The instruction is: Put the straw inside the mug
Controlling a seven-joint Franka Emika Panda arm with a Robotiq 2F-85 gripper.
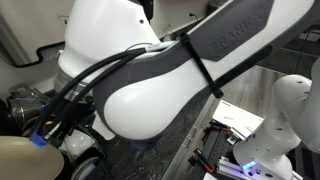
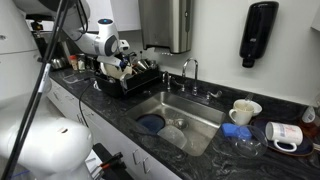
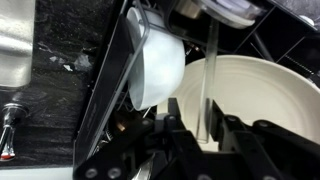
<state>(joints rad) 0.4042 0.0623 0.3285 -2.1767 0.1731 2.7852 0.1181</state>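
Claw (image 3: 207, 135) around straw (image 3: 210, 70), wrist view only.

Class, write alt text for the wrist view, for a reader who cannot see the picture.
The claw is closing around a clear straw that points out over the wide white opening of what looks like a large dish in a black dish rack. A smaller white bowl sits beside it, with dark speckled countertop beyond the rack.

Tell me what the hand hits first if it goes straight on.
Probably the inside of the dish: the hand points into it, with the straw leading. Depth is unclear.
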